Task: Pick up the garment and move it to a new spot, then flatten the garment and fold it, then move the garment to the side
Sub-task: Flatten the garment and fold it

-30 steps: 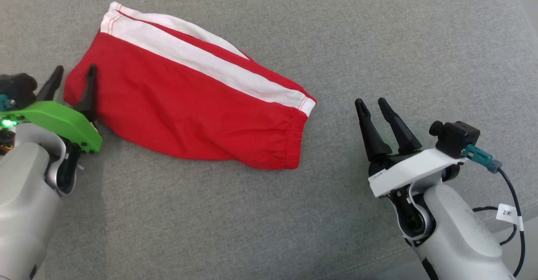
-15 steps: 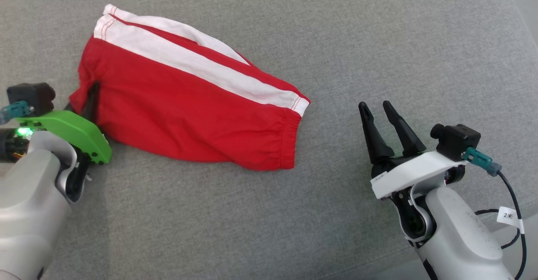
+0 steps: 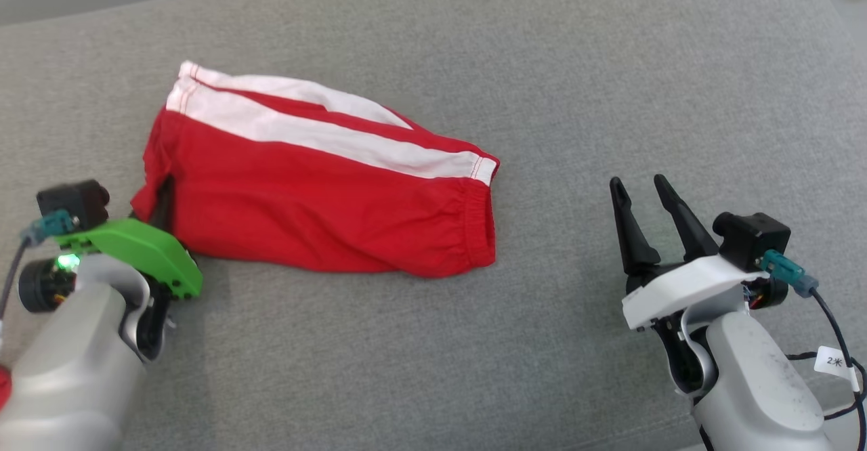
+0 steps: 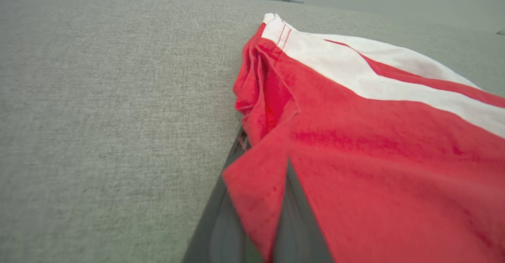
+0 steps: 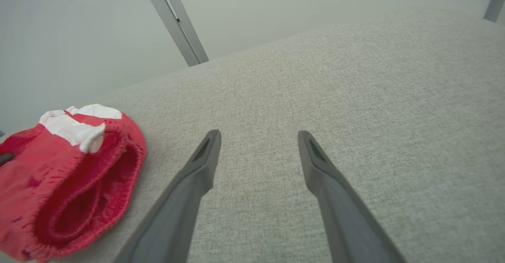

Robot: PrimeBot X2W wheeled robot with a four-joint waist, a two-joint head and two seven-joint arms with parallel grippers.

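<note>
The garment (image 3: 325,214) is matt red-and-white cloth; the worktop (image 3: 542,65) coarse grey woven fabric; the right gripper (image 3: 637,181) has matt plastic fingers (image 3: 631,231).

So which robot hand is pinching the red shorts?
The left gripper, with the green cover: it is shut on a corner of the red shorts. The white-covered right gripper stands open, apart from them.
</note>
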